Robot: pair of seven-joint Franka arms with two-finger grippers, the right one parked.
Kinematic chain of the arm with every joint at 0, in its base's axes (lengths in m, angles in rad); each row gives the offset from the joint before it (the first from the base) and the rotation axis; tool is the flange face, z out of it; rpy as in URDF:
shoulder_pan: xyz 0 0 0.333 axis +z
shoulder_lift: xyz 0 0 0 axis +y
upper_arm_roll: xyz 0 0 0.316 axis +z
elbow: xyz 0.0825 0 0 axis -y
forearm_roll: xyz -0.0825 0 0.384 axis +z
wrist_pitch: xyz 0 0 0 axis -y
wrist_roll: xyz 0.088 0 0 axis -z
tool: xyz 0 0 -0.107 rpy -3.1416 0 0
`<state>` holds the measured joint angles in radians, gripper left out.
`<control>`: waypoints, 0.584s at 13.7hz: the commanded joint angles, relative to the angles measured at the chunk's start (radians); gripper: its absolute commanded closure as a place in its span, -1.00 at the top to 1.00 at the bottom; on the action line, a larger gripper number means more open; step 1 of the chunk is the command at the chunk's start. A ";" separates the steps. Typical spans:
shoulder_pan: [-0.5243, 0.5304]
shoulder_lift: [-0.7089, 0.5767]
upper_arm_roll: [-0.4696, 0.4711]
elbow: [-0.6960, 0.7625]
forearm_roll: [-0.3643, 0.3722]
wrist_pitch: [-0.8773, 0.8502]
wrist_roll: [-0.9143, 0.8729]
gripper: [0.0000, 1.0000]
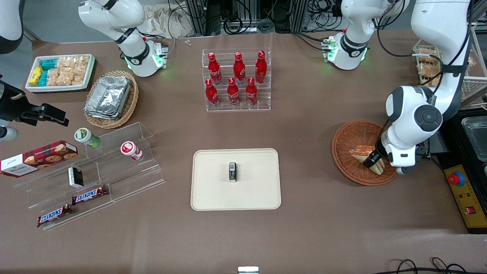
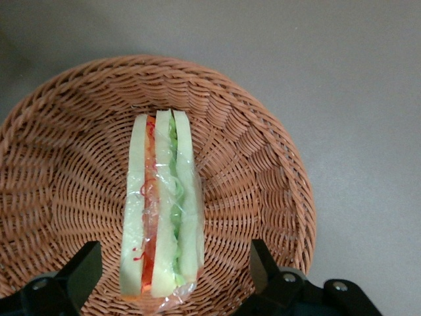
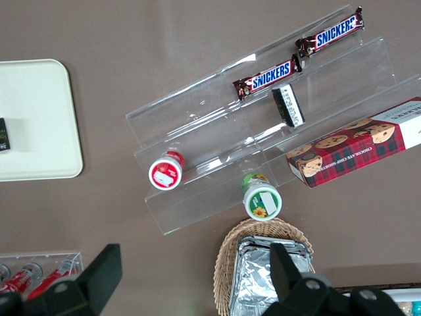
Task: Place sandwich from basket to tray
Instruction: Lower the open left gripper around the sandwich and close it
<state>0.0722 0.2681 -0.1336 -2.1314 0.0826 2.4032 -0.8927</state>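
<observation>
The sandwich (image 2: 161, 210), a clear-wrapped wedge of pale bread with orange-red and green layers, lies in the reddish-brown wicker basket (image 2: 263, 164). My gripper (image 2: 174, 253) is above the basket and open, one black finger on each side of the sandwich with a gap to the bread on both. In the front view the gripper (image 1: 374, 161) covers part of the sandwich (image 1: 359, 152), and the basket (image 1: 342, 152) sits toward the working arm's end of the table. The cream tray (image 1: 213, 186) lies mid-table with a small black-and-white box (image 1: 232, 172) on it.
A clear rack of red bottles (image 1: 237, 80) stands farther from the front camera than the tray. Toward the parked arm's end are a stepped acrylic shelf (image 1: 114, 171) with snacks, a tan basket of foil containers (image 1: 110, 99) and a white bin (image 1: 61, 72). A yellow control box (image 1: 462, 194) lies beside the basket.
</observation>
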 commanded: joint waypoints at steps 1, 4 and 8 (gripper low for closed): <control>0.008 0.008 -0.006 -0.012 -0.020 0.031 -0.018 1.00; 0.008 0.020 -0.006 -0.012 -0.043 0.031 -0.018 0.99; 0.009 0.043 -0.004 -0.012 -0.052 0.060 -0.018 0.97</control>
<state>0.0723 0.2998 -0.1332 -2.1332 0.0382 2.4247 -0.8941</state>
